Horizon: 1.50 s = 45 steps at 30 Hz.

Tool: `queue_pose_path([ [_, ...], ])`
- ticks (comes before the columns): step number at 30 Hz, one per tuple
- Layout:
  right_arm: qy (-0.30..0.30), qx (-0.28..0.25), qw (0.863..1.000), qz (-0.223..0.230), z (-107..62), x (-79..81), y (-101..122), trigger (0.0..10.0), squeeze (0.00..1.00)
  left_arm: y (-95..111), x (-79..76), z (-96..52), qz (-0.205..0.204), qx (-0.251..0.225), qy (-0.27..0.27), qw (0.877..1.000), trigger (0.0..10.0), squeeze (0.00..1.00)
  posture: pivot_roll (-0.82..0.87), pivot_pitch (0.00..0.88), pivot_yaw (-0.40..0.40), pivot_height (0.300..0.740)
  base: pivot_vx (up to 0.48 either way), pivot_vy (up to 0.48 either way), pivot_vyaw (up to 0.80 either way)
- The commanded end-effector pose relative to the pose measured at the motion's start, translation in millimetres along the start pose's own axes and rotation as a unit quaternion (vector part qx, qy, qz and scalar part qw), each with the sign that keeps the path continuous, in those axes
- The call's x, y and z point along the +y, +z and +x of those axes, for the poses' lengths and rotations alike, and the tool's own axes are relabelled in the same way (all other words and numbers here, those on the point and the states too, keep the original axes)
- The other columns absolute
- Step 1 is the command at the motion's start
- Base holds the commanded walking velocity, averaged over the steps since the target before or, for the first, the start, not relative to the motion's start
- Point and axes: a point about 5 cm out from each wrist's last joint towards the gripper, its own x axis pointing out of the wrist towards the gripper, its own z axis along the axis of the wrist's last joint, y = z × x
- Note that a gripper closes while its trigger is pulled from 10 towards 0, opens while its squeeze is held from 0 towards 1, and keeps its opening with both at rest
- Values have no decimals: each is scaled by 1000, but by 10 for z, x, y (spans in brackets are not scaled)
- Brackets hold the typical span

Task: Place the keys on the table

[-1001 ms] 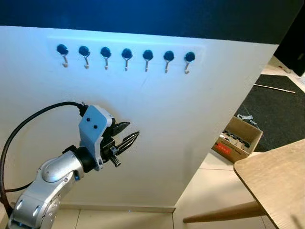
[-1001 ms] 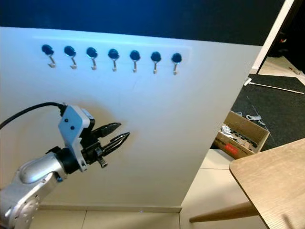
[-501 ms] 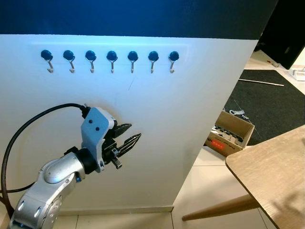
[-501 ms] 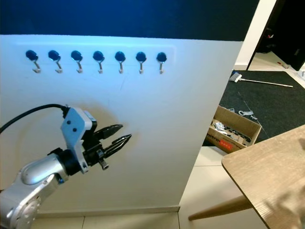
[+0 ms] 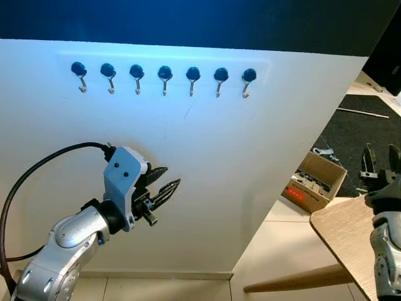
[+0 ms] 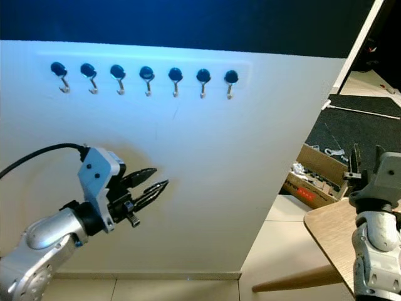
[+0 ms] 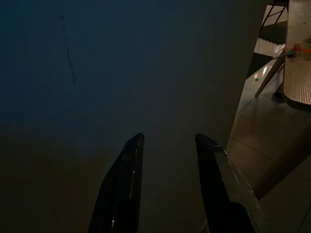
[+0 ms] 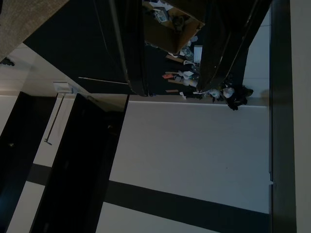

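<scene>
Head cam: the left gripper (image 5: pixel 164 186) is hanging just in front of the white wall panel (image 5: pixel 250 163), below the row of seven blue-knobbed metal hooks (image 5: pixel 164 79), fingers slightly parted and holding nothing.

The right gripper (image 6: pixel 366 160) is pointing up by the light wooden table (image 6: pixel 329 235), right of the panel, fingers apart.

Left wrist cam: black fingers (image 7: pixel 121 189) are gaping at the dim panel.

Can't spot the keys.

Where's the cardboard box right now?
The cardboard box sits on the floor at the robot's right, past the white wall's edge, beyond the wooden table.
</scene>
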Motion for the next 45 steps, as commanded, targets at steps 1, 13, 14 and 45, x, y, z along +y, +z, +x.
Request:
queue_pose_path([
  [1,8,7,1000,4,-45,24,-33,10000,0,-13,-40,-12,3,1,-5,1000,10000,0,124,148,-37,740,0,0,0],
  [13,202,105,971,70,-660,1061,-463,10000,0,-286,-67,-35,7,45,89,995,10000,0,154,155,-47,740,0,0,0],
  [14,225,107,965,80,-719,1185,-464,10000,0,-335,-87,-73,1,54,108,993,10000,0,160,156,-51,740,0,0,0],
  [45,243,472,847,-40,-2027,1215,-1822,10000,0,-2247,-194,-1214,-47,372,448,812,10000,0,208,143,-124,740,0,0,0],
])
